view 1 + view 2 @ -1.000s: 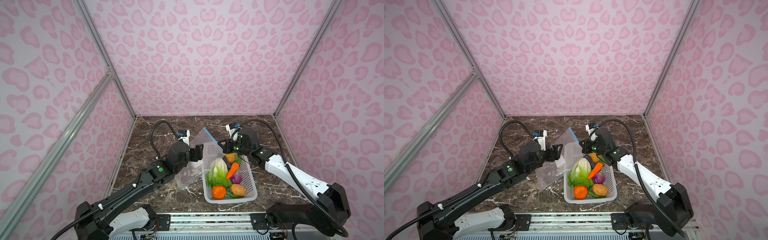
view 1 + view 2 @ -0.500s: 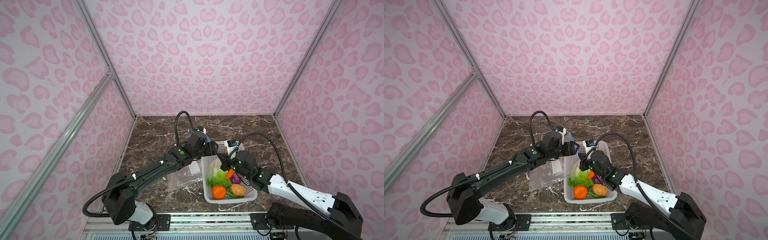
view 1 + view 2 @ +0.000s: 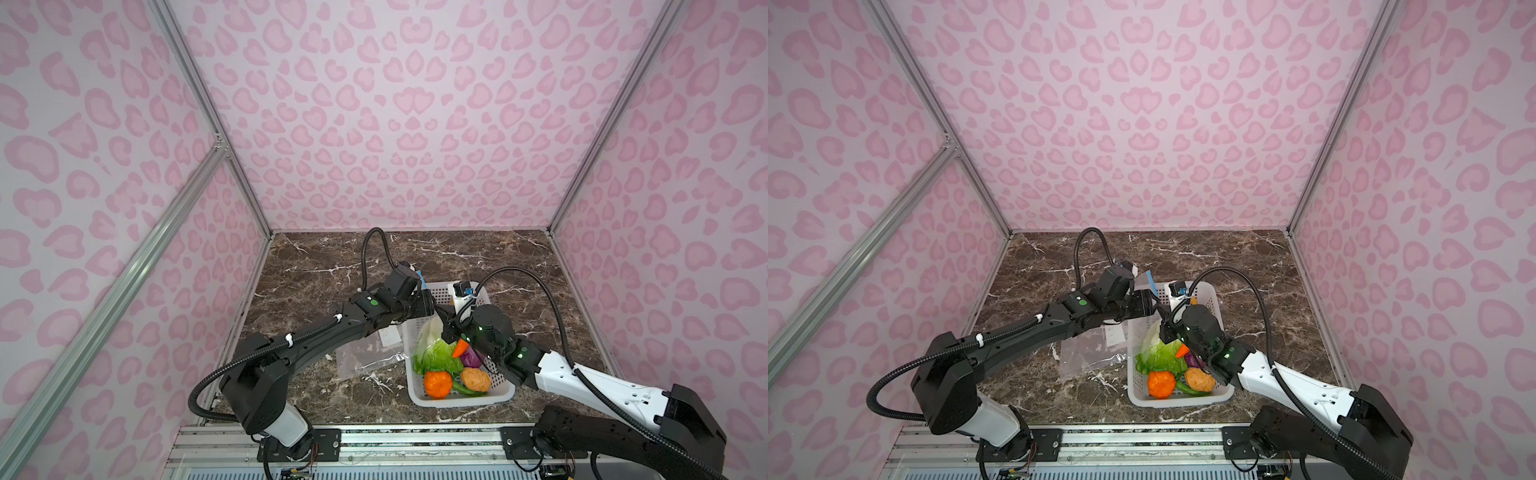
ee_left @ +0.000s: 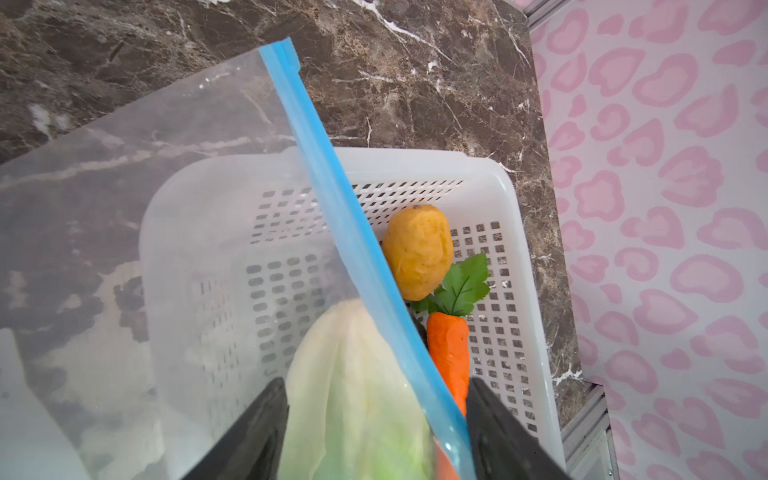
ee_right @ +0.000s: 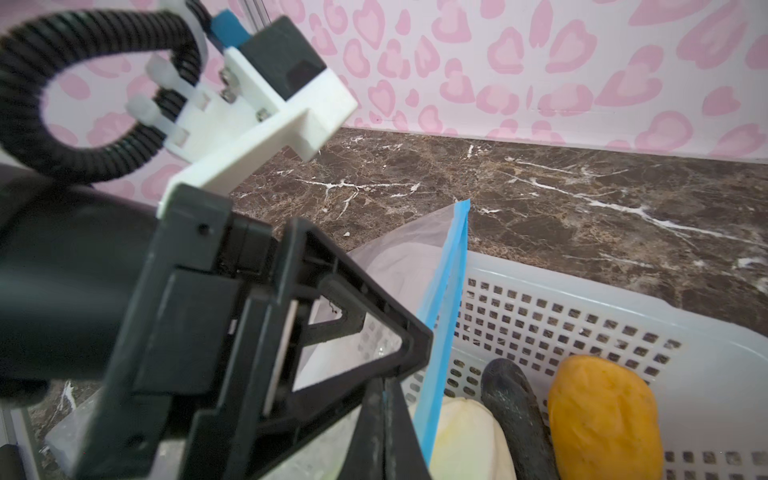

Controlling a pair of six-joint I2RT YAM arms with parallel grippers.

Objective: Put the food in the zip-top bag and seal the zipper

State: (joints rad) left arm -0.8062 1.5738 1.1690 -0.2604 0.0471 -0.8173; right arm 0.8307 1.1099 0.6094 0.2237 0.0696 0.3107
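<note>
The clear zip-top bag trails from the table up over the basket, its blue zipper raised. My right gripper is shut on the bag's blue edge. My left gripper is open, its jaws on either side of the zipper just beside the right one. The food lies in the basket. It includes a cabbage, a carrot, a potato, an orange fruit, a purple onion and a dark cucumber. In both top views the grippers meet over the basket's left rim.
The white perforated basket stands right of centre near the front edge on the dark marble table. Pink patterned walls close in on three sides. Both arms' cables arch above the basket.
The right arm swung forward and the left arm swung right to above the basket's left rim, carrying the bag's top edge forward and lower. The left jaws have narrowed a little around the zipper.
</note>
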